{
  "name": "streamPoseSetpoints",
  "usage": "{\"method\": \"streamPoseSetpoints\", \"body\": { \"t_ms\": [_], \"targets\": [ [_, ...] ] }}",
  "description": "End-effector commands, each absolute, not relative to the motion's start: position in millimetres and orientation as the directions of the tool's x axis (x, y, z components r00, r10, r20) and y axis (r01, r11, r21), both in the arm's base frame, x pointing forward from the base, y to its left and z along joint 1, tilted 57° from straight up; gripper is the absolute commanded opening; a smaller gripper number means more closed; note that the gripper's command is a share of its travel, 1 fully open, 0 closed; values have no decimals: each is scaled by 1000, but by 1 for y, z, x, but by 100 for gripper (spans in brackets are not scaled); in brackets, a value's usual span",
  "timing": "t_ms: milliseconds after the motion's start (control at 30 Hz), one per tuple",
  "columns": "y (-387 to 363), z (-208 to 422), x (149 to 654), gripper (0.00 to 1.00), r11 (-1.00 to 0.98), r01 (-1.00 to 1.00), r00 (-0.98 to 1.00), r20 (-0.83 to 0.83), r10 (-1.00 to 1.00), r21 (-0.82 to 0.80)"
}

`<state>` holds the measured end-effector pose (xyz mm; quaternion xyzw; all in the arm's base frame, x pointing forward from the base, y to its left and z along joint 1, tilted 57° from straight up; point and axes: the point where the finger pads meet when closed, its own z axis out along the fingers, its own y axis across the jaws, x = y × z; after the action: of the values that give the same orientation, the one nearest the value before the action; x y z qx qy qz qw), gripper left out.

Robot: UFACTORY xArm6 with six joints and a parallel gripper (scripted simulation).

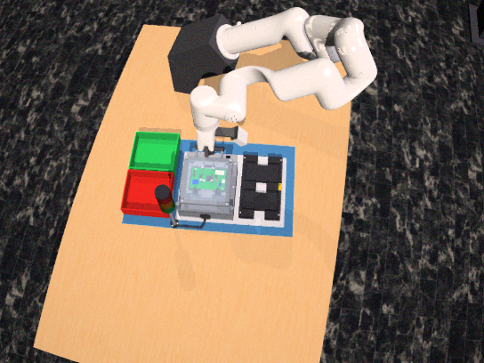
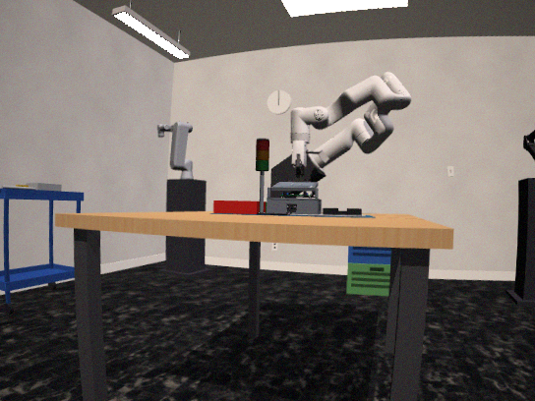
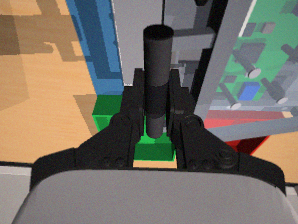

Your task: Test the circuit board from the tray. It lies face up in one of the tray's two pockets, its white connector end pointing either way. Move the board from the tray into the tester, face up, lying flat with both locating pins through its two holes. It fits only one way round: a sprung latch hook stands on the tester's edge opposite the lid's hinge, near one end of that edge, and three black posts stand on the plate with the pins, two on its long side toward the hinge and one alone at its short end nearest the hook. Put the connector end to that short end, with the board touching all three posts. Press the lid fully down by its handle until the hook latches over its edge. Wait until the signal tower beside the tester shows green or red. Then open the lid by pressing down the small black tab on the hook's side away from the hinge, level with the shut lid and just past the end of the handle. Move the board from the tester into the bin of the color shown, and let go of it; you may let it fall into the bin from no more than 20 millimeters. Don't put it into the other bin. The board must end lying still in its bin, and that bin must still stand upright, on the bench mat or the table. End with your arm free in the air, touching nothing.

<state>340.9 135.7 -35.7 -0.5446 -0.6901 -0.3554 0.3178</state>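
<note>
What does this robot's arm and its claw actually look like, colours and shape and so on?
The arm is glossy white, made of thick rounded tubes joined by bulging elbows, rising from a dark angular base. No loose cables show on it. The gripper is matte black with two blocky fingers, mounted under a pale grey rounded housing.
</note>
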Motion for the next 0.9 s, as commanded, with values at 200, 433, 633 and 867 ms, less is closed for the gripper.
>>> {"method": "streamPoseSetpoints", "body": {
  "t_ms": [200,433,633,867],
  "targets": [
    [147,-44,339,0,153,977,-206,825,526,147],
    [155,-49,338,0,153,977,-206,825,527,147],
    [159,-52,337,0,153,977,-206,825,526,147],
    [162,-54,337,0,153,977,-206,825,527,147]
  ]
}}
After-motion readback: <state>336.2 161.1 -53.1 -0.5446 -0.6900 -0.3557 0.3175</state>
